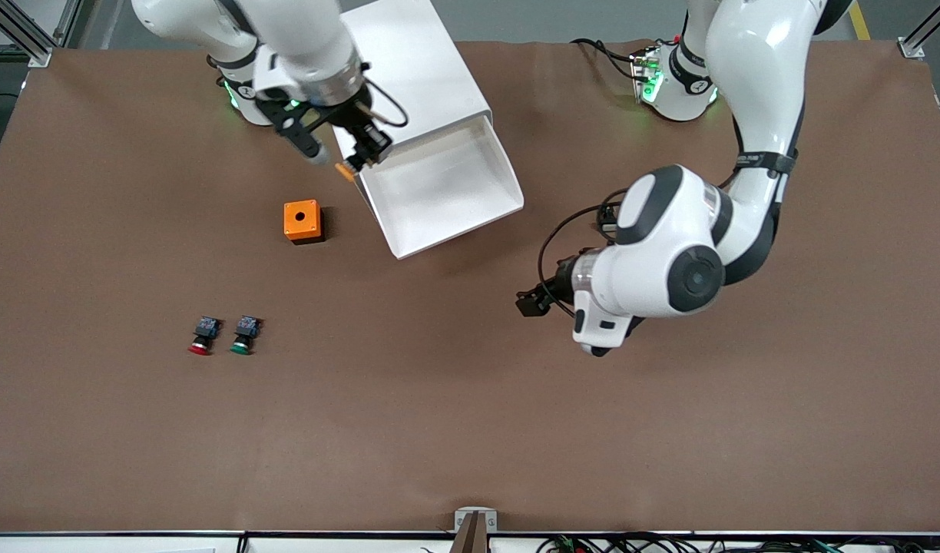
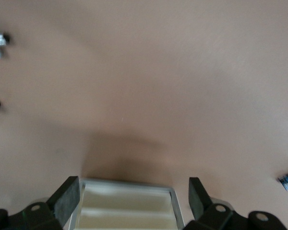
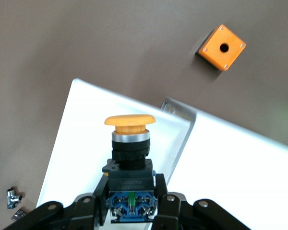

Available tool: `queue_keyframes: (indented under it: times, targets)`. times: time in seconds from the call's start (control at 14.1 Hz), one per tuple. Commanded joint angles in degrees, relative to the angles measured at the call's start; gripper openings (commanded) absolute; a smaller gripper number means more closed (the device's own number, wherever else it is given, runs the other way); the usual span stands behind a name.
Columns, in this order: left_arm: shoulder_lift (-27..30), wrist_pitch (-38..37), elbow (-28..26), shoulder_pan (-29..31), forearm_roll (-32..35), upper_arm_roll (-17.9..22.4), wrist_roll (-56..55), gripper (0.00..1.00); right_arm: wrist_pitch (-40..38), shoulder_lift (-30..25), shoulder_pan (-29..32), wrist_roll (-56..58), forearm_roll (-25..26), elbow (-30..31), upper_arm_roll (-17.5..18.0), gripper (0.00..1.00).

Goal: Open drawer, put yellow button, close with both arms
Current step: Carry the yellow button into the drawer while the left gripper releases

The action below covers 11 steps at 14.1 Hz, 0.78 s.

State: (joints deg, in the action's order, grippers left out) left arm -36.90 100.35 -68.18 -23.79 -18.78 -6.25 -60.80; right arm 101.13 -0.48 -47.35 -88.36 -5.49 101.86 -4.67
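Note:
The drawer [image 1: 439, 188] stands pulled out of the white cabinet [image 1: 416, 69], and its white inside is bare. My right gripper [image 1: 359, 157] is shut on the yellow button [image 1: 345, 170] and holds it over the drawer's side edge toward the right arm's end. In the right wrist view its fingers [image 3: 169, 199] clamp the black-and-blue body, with the yellow button's cap [image 3: 130, 122] pointing away over the drawer [image 3: 96, 124]. My left gripper [image 1: 533, 302] hangs open over bare table, nearer the front camera than the drawer. Its fingers [image 2: 67, 199] stand wide apart with a pale framed surface low between them.
An orange box with a hole [image 1: 302, 221] [image 3: 222, 47] sits beside the drawer toward the right arm's end. A red-capped button [image 1: 202, 338] and a green-capped button [image 1: 243, 336] lie side by side nearer the front camera. Brown table surface spreads around them.

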Motion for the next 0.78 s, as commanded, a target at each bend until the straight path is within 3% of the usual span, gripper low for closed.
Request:
queue_keyframes:
  times: [0.0, 0.28, 0.71]
  targets:
    - [1.6, 3.0, -1.7, -1.3, 4.7, 0.2, 0.8, 1.00, 3.5, 2.3, -3.9, -5.4, 1.4, 0.0, -0.8, 0.00]
    - [1.6, 4.8, -2.0, -3.1, 9.0, 0.3, -0.2, 1.00, 7.6, 6.4, -8.1, -11.8, 4.1, -0.1, -0.8, 0.00]
    - [1.0, 8.5, -2.3, -5.9, 13.7, 0.4, -4.6, 1.00, 11.7, 11.4, -11.1, -16.7, 4.2, -0.7, -0.8, 0.00]
